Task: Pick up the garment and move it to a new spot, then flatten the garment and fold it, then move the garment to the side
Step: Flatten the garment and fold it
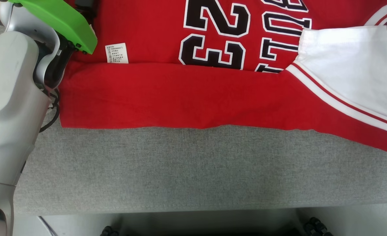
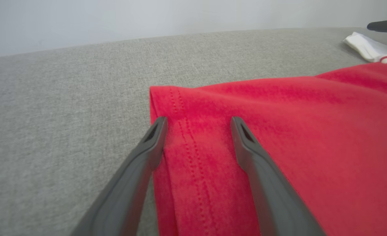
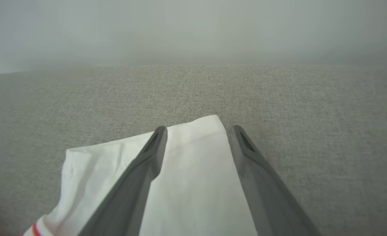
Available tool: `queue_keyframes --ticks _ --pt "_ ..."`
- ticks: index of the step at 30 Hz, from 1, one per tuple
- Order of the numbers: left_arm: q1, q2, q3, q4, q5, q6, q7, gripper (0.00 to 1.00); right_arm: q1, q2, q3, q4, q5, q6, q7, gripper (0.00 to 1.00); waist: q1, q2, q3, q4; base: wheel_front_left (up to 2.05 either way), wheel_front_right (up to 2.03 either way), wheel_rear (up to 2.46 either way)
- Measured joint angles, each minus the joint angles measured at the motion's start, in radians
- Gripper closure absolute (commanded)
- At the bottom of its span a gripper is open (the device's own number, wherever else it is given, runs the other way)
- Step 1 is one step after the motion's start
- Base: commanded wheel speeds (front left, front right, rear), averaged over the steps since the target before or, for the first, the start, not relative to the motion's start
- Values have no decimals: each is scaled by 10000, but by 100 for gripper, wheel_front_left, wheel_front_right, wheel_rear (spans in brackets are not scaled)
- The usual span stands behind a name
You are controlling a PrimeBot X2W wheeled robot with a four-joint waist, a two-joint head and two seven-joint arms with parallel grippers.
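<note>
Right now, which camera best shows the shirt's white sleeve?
The head view: the white sleeve lies nearly whole, red stripes included. The right wrist view shows its corner between the fingers of the open right gripper; the left wrist view, a distant sliver.

left arm: forearm shell (image 1: 6, 108) is pale grey, smooth, rounded, slightly glossy. behind the left jaws sits a bright green cover (image 1: 62, 19) with small dark screws (image 1: 78, 45) near its edge. black joint (image 1: 57, 65) under it, black cable (image 1: 53, 121) looping out below. left jaws: two long dark grey fingers (image 2: 137, 170), matte, tapering to narrow tips, slot-shaped recess just short of each tip. right jaws: fingers (image 3: 259, 183) same grey, same taper, same slots.
</note>
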Motion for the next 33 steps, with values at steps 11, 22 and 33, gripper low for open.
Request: queue_keyframes --ticks 11,22,33 --pt "-116 -79 -272 303 -31 -2 -257 0 -190 48 -27 851 2 -199 727 0 0 0 -31 108 0 0 0" --pt "-174 -79 -568 483 -138 -2 -408 0 -291 173 -48 1200 94 -194 723 100 0 0 -136 74 0 0 0" --pt "-179 127 -754 823 -222 -2 -570 0 -288 543 228 1204 98 -142 6 100 -1 0 -315 -204 0 0 0"
